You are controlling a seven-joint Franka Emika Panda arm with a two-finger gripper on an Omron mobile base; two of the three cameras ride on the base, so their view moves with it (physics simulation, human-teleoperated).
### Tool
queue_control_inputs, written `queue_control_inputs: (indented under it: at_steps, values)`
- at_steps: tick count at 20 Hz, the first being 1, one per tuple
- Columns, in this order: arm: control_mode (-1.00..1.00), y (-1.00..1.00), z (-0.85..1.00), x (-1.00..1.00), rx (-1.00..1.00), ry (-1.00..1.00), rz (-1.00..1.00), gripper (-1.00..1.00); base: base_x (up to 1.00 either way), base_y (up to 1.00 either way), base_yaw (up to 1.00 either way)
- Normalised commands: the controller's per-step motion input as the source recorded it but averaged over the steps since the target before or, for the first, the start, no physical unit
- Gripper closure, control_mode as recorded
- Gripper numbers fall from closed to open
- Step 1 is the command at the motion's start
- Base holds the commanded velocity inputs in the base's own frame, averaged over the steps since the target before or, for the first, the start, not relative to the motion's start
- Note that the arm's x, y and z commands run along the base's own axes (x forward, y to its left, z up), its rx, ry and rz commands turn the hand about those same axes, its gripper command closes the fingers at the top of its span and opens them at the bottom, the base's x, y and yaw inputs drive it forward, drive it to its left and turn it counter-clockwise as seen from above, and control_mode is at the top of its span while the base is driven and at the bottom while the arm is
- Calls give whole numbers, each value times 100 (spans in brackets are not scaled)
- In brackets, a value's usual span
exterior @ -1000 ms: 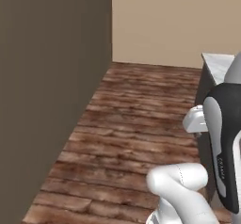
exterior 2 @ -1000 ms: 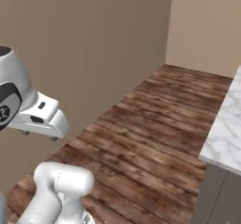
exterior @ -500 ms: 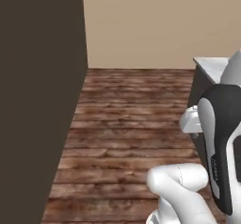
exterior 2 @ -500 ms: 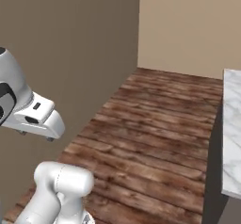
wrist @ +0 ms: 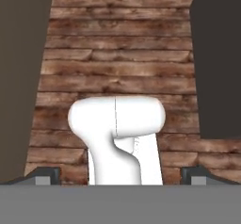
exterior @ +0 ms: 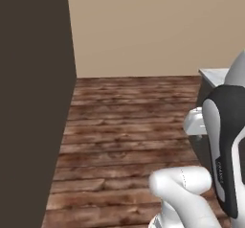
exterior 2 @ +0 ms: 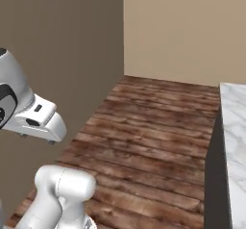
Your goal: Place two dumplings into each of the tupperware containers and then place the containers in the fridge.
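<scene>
Compared with a second ago, both base views have swung: the dark brown wall panel (exterior: 33, 102) on the left takes up less of the left base view, more of the beige back wall (exterior: 158, 28) shows, and the corner where they meet has slid toward the left. This looks like the base turning, not anything in the room moving. The arm holds the same folded pose.

The wooden plank floor (exterior: 129, 126) runs from the base toward the beige wall. In the right base view, a white marble tabletop (exterior 2: 234, 141) edges the right side, above a dark cabinet face (exterior 2: 215, 175). In the left base view, a pale corner of what is probably the same tabletop (exterior: 213, 74) peeks out behind the arm's dark forearm.

In the hand view, the end effector (wrist: 120, 175) points down at the floor, its two dark fingertips (wrist: 44, 175) spread wide at opposite bottom corners, with nothing between them. Dark panels flank the floor on either side there.

The space ahead is bare floor between wall and cabinet. I cannot place the dumplings, containers or fridge from these views.
</scene>
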Motion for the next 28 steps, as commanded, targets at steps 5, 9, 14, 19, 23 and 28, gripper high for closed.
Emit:
queue_control_inputs:
  at_steps: [5, 9, 14, 19, 23, 28]
  values:
    - [100, 0, 0, 0, 0, 0, 0, -100, 100, 27, -18]
    - [100, 0, 0, 0, 0, 0, 0, -100, 100, 43, -16]
    - [100, 0, 0, 0, 0, 0, 0, -100, 100, 44, -17]
    - [100, 0, 0, 0, 0, 0, 0, -100, 100, 45, -19]
    - [100, 0, 0, 0, 0, 0, 0, -100, 100, 47, -21]
    - [100, 0, 0, 0, 0, 0, 0, -100, 100, 55, -27]
